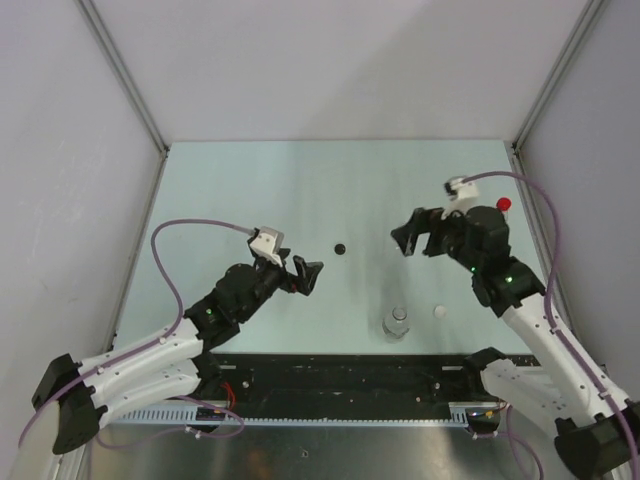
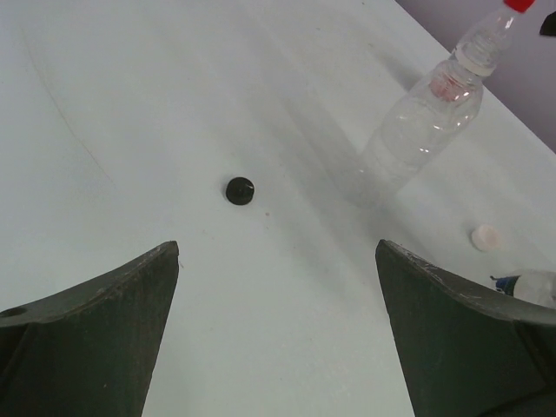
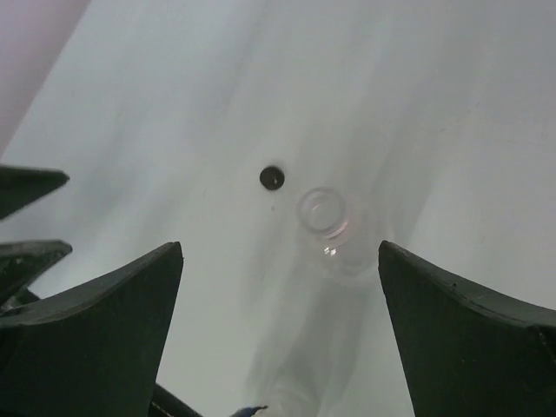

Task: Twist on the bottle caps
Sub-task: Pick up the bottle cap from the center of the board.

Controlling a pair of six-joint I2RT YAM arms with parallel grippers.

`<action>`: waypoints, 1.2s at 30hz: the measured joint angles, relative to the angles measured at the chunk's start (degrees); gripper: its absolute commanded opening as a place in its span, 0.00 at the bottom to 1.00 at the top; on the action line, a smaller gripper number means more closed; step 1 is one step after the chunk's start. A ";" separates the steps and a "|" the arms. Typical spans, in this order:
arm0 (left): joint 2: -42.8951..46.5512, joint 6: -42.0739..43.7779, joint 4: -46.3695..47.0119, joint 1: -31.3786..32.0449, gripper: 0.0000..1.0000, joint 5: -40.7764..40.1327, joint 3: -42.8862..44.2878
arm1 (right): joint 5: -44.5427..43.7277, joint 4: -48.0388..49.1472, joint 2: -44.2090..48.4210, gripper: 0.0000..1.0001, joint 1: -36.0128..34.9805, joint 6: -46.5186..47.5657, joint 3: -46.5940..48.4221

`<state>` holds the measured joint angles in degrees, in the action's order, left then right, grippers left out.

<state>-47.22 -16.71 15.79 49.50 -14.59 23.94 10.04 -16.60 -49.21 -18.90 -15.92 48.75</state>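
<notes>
While the left gripper [image 1: 308, 273] hangs wide and empty, the black cap [image 1: 340, 247] lies loose at centre and the bottle [image 1: 397, 322] at 5 o'clock stands uncapped. Right gripper [image 1: 415, 238]: wide, empty; whitish cap [image 1: 438, 312] loose at 4 o'clock; red cap [image 1: 504, 204] at 2 o'clock looks fitted.

Black cap [image 2: 240, 190], whitish cap [image 2: 485, 237] and red cap [image 1: 504, 204] are standing out against the pale blue-green table [image 1: 300, 190]; the clear bottle [image 2: 417, 122] is showing a reddish tint below its neck.
</notes>
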 measured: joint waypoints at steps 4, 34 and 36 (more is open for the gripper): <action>0.52 -2.91 -2.05 0.00 1.00 2.32 -0.07 | -9.99 -3.08 -0.76 0.99 -11.56 2.99 0.87; -18.10 -15.61 -15.96 -8.09 0.97 2.71 16.11 | -36.35 -2.64 -3.67 0.99 -22.67 9.92 2.60; -22.56 -14.75 -15.91 -8.90 0.96 4.66 19.54 | -37.73 -3.02 -2.38 0.99 -22.64 9.35 2.58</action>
<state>-69.78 -31.46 -0.12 40.60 -9.93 43.48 -27.68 -19.62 -51.59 -41.54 -6.57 51.33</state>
